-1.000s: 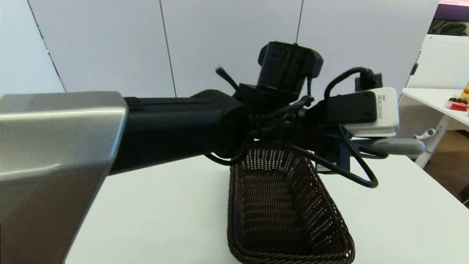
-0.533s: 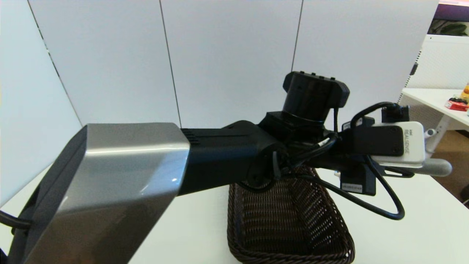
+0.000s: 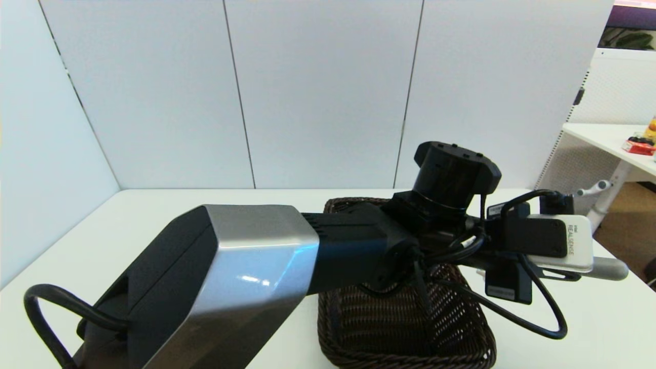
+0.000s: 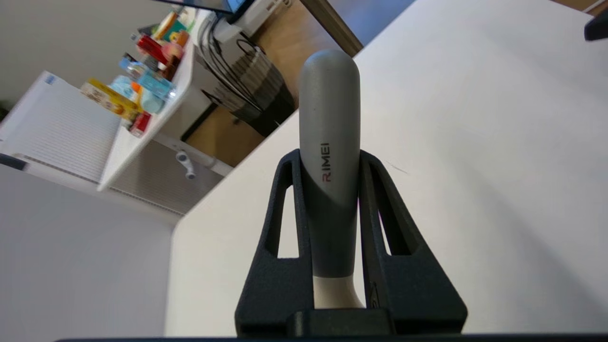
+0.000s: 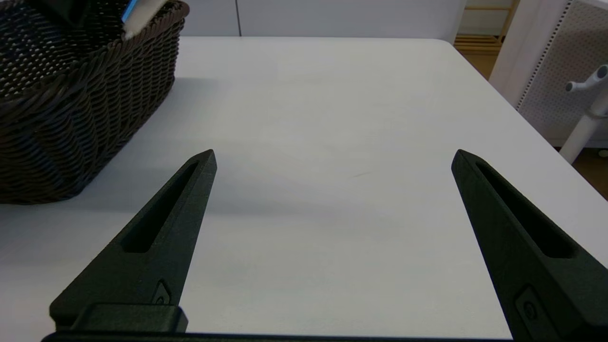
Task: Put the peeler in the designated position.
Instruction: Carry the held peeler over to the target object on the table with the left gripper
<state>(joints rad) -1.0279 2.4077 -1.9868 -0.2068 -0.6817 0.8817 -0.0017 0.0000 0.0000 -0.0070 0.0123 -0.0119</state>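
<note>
The peeler's grey handle point(image 3: 610, 267) sticks out to the right of my left gripper point(image 3: 571, 274), held level above the table just right of the brown wicker basket point(image 3: 405, 328). From the left wrist, the left gripper point(image 4: 328, 159) is shut on the peeler point(image 4: 328, 142), its black fingers point(image 4: 289, 190) clamping the handle on both sides. A bit of its cream head shows at the fingers' base; the blade is hidden. My right gripper point(image 5: 332, 156) stands open low over the table, right of the basket point(image 5: 71, 104), with nothing between its fingers.
My left arm point(image 3: 246, 266) crosses the view over the basket's far half. White wall panels stand behind the table. The table's right edge point(image 3: 633, 279) is close to the peeler. A side table point(image 3: 620, 141) with small packages stands beyond it.
My left arm has come down and swung to the right with the peeler still gripped. The handle now sits lower, nearer the table beside the basket.
</note>
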